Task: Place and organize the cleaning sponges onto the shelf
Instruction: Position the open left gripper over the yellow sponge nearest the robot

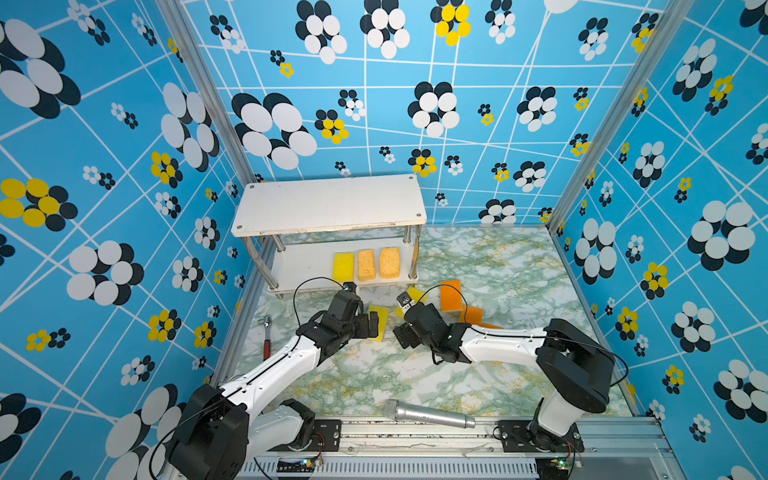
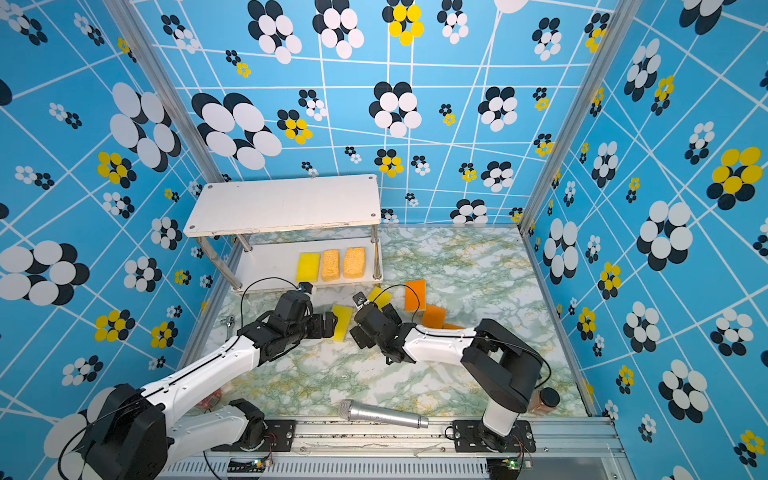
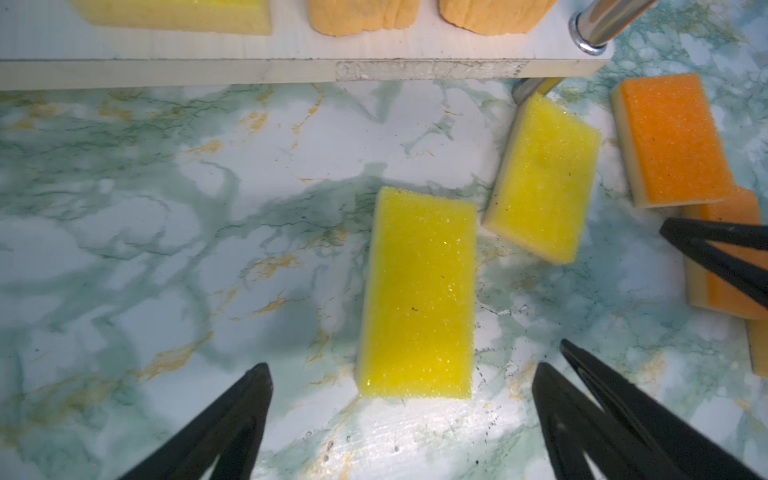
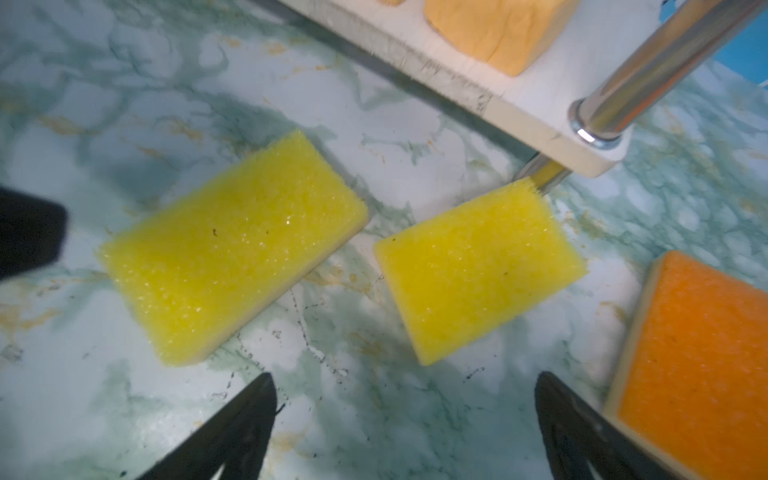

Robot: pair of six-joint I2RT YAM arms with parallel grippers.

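Ahead of the left pincer [image 1: 370, 324], in both top views, the shelf [image 1: 328, 203] holds a shelved yellow sponge [image 1: 343, 266] and two tan sponges [image 1: 366, 264] in a row on its lower board. A near yellow sponge [image 1: 383, 322] lies on the marble table [image 1: 478, 266] just beside that pincer.

From the left wrist I see its fingers spread wide, either side of the near yellow sponge's end, touching nothing.

From the right wrist, the right pincer [image 4: 405, 399] is likewise released and empty. A far yellow sponge [image 4: 478, 270] lies just ahead of it, and an orange sponge [image 4: 698, 365] sits next to one finger.
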